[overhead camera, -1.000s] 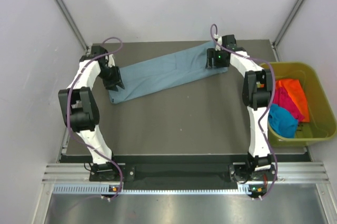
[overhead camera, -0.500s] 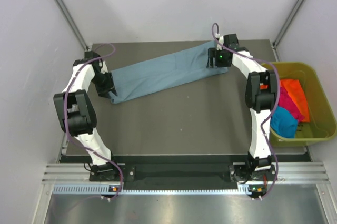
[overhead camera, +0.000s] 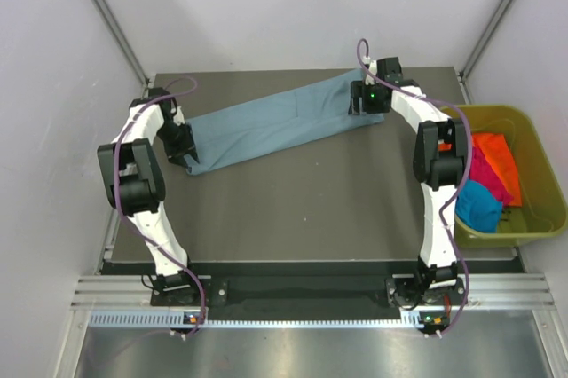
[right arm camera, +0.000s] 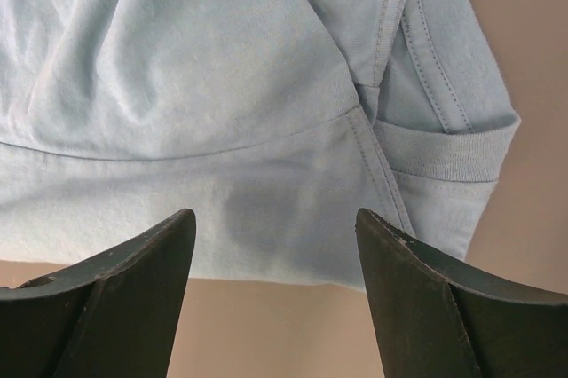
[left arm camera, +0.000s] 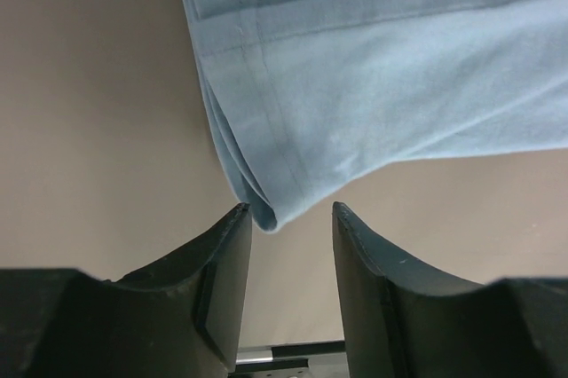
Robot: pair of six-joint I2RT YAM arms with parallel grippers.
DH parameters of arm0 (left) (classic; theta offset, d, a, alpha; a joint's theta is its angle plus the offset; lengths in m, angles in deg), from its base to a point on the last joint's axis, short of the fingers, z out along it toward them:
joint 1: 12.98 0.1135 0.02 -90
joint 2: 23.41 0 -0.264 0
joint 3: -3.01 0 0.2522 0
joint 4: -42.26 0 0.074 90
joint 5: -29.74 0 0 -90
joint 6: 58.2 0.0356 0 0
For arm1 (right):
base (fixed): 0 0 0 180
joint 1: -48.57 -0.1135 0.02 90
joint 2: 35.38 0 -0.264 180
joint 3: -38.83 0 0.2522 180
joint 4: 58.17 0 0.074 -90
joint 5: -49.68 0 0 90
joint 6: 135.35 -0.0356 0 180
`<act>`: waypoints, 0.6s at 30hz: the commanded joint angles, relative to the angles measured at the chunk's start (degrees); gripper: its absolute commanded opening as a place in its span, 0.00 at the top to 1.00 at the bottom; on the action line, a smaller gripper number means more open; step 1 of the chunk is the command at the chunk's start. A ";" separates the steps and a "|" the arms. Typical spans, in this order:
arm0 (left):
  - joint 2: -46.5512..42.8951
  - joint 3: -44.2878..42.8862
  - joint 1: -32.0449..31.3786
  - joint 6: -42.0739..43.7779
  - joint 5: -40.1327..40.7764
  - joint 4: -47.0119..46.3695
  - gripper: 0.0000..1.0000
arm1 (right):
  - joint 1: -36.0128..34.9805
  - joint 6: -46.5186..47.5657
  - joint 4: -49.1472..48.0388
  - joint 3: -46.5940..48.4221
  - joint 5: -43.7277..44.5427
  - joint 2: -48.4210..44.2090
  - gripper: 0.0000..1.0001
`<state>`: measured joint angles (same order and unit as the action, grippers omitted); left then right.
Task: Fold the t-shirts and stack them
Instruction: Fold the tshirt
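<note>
The grey-blue t-shirt lies folded into a long band across the far half of the table, running from lower left to upper right. My left gripper is open at its lower left end; in the left wrist view the shirt's corner sits just ahead of the open fingertips. My right gripper is open over the shirt's right end, where the collar shows in the right wrist view. Orange, magenta and turquoise t-shirts lie in the bin.
An olive-green bin stands at the right edge of the dark table. White walls close in behind and at both sides. The arms' bases sit at the near edge.
My left gripper has shifted left and slightly nearer, and now sits at the shirt's lower left corner. The right gripper has barely moved.
</note>
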<state>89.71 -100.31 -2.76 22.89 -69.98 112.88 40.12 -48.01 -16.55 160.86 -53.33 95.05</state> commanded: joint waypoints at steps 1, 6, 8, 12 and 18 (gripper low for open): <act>0.61 -2.90 0.33 -0.06 1.10 0.71 0.52 | 0.10 -0.25 -1.31 1.59 -0.43 -1.58 0.27; 2.36 -3.69 0.94 -0.32 2.16 0.62 0.42 | -0.08 -0.24 -1.40 1.77 -0.43 -0.97 0.27; 2.98 -3.78 0.94 -0.32 2.24 0.36 0.41 | -0.17 -0.24 -1.40 2.03 -0.43 -0.70 0.27; 5.52 -3.61 1.21 -0.59 1.81 0.27 0.41 | -0.52 -0.07 -1.23 2.56 -0.26 -0.35 0.27; 8.78 -3.43 1.30 -0.94 1.72 -0.17 0.44 | -0.87 0.19 -1.05 3.00 0.36 0.17 0.27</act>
<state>97.49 -102.49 -1.76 22.59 -68.32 112.75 39.71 -47.96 -16.53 161.27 -53.29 95.29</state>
